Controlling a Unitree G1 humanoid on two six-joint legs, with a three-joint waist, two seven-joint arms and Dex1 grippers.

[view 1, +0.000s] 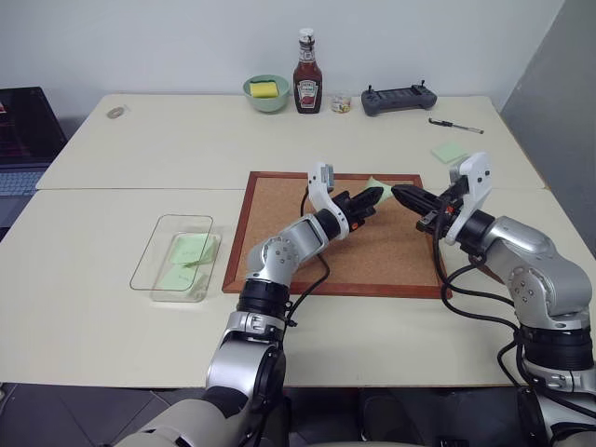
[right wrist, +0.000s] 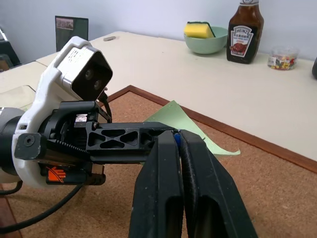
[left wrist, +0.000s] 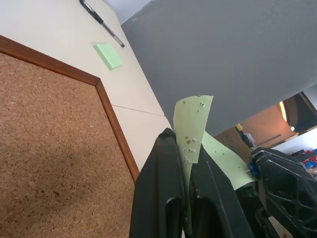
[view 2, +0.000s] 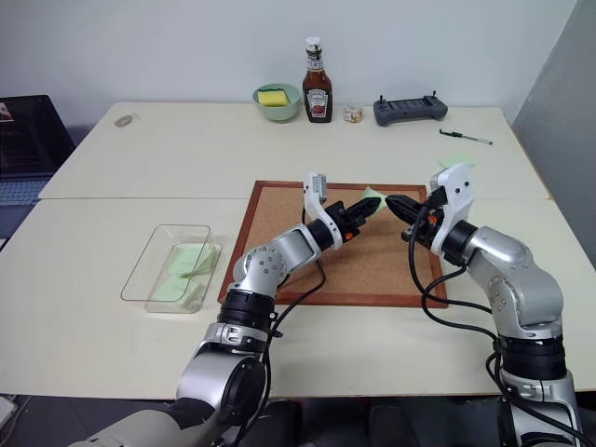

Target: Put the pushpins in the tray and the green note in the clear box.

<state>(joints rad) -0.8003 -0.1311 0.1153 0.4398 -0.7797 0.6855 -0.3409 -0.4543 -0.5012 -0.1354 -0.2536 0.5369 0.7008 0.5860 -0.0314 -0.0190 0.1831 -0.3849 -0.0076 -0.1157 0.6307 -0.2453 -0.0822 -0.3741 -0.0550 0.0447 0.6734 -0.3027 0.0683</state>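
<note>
Both claws meet over the far edge of the corkboard [view 1: 354, 237]. The left claw [view 1: 374, 199] is pressed together on the green note [left wrist: 190, 126], which stands up from between its black fingers [left wrist: 163, 188] above the board; the lower part of the slip is hidden inside the grip, and its pale face carries small specks too fine to identify. The right claw [view 1: 402, 195] has its fingers [right wrist: 203, 183] pressed together, tip close to the left claw's tip; a blue speck shows between the pads in the right wrist view, but whether it is a pushpin cannot be told. The pushpins cannot otherwise be made out. The clear box [view 1: 149, 275] lies on the desk [view 1: 112, 326] to the left of the corkboard, well apart from the claws, and holds a couple of pale green slips lying flat, overlapping so that their count is uncertain. At the far side of the desk a green bowl [view 1: 267, 101] contains a yellow sponge [view 1: 264, 89], beside a ketchup bottle [view 1: 307, 84] and a small jar [view 1: 341, 103] of mixed-coloured bits. A green sticky pad [view 1: 450, 152] and a pen [view 1: 456, 125] lie near the far right corner, nearer than a dark controller [view 1: 399, 98].
</note>
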